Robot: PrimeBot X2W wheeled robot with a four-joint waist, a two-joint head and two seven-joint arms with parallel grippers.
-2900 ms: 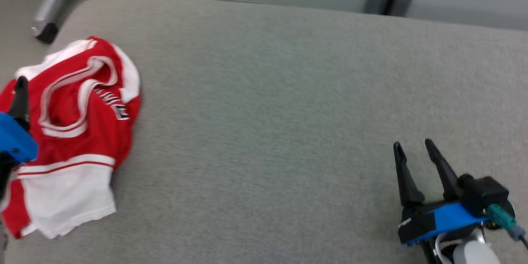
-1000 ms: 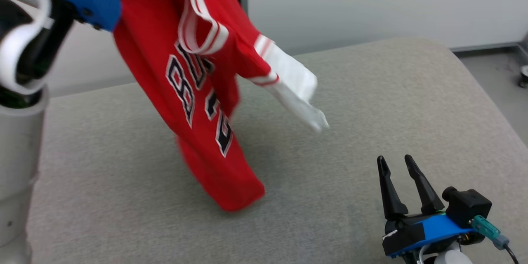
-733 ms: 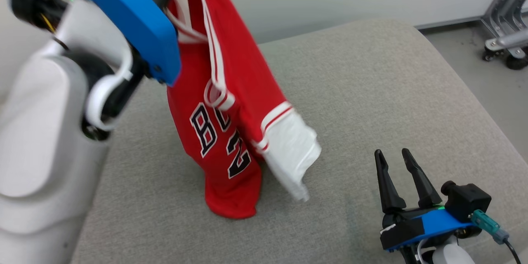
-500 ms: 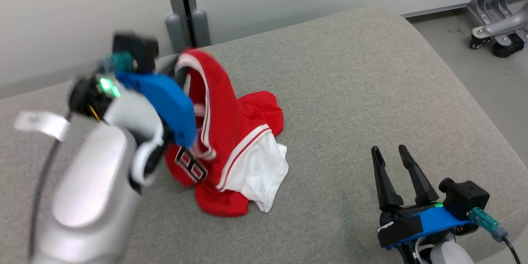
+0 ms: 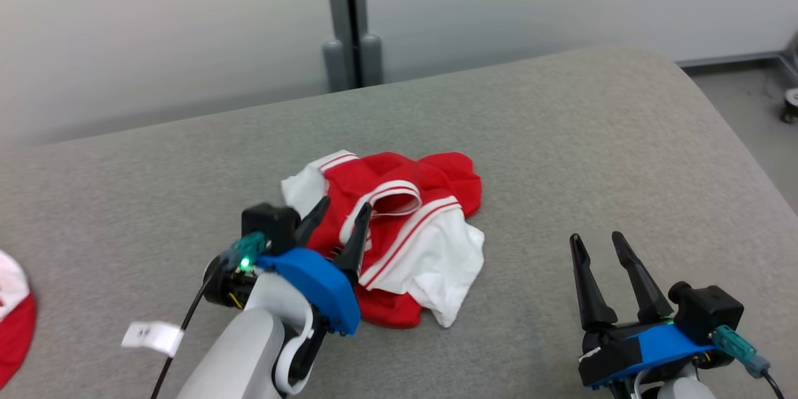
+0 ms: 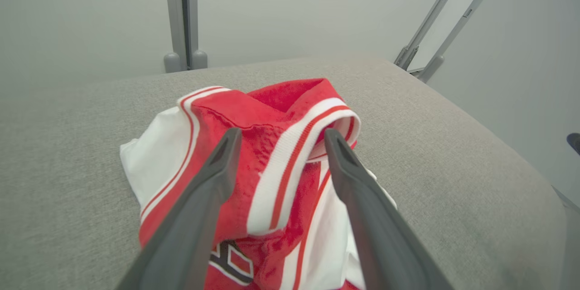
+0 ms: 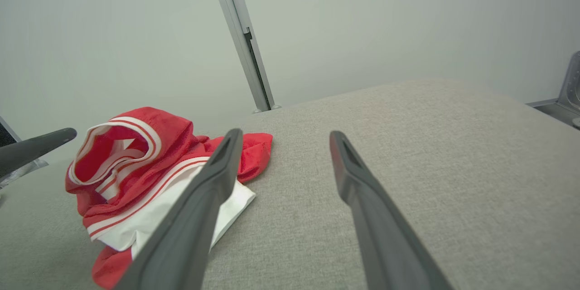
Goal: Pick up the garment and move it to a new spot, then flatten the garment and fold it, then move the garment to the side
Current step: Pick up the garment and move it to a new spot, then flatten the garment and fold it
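The garment, a red and white jersey with striped trim, lies crumpled in a heap at the middle of the grey padded table. My left gripper is open, low over the heap's near-left part. In the left wrist view its fingers straddle a striped fold of the garment without pinching it. My right gripper stands open above bare table to the right of the heap, holding nothing. In the right wrist view the garment lies to the left of that gripper.
Another red and white cloth peeks in at the table's left edge. A grey post stands behind the table's far edge. The table rounds off at the right, with floor beyond. A white tag hangs on my left arm's cable.
My left arm has come down from holding the garment hanging in the air, set it in a heap on the table and opened. The camera shifted. The right gripper moved sideways and rose a little.
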